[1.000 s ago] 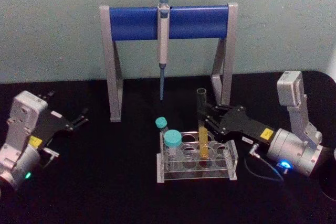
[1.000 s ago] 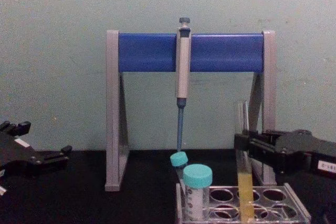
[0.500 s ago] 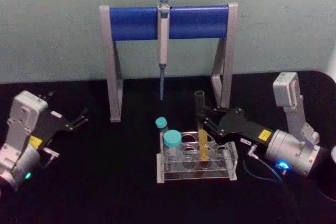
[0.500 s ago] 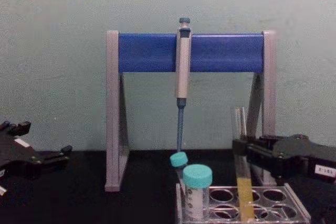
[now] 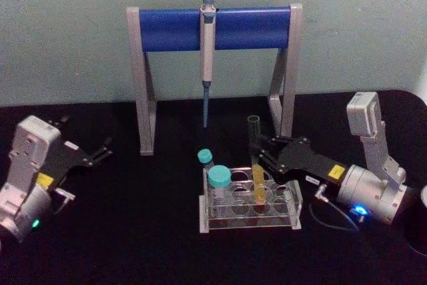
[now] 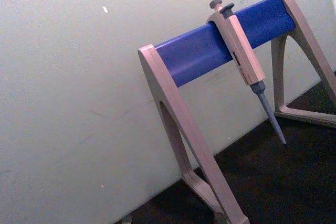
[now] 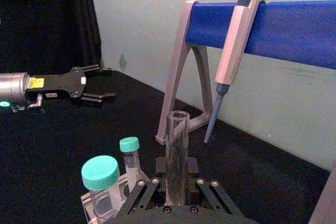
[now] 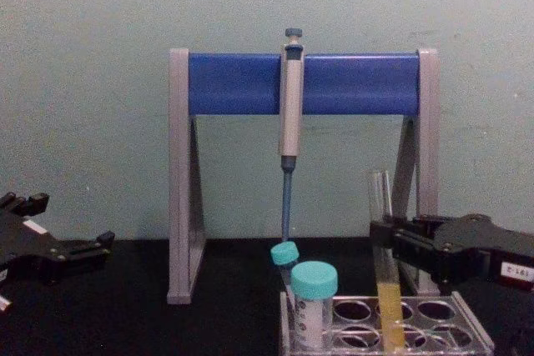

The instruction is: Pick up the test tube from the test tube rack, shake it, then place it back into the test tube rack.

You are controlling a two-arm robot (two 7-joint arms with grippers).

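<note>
The black counter [image 5: 133, 245] carries everything. At its back stands the grey-and-blue pipette stand [image 5: 167, 28], with a pipette [image 5: 207, 45] hanging from the bar. In front of it sits the test tube rack [image 5: 230, 223], low and clear, with two teal-capped tubes [image 5: 219, 178] at its left end. The test tube [image 5: 257, 188] stands right of them, leaning slightly. Its yellow liquid and round bottom are down inside a rack hole and its open mouth is well above the top plate.

The tube has no cap, so the main risk is in the shake: a swing that is too wide or tips the mouth down would probably throw liquid onto the counter. A lift that is not straight up could drag the glass against the hole's edge and tug the light rack along, or knock the capped tubes just beside it. The pipette tip hangs behind and to the left, so a leftward, rearward lift could clip it. Thin glass may also slip if the hold is light.

The left gripper [image 5: 103, 150] is parked at the counter's left side, well apart from the rack, its fingers spread and holding nothing. The right gripper [image 5: 258, 155] reaches in from the right and is closed about the tube's clear middle, above the liquid, with a finger on either side of the glass
</note>
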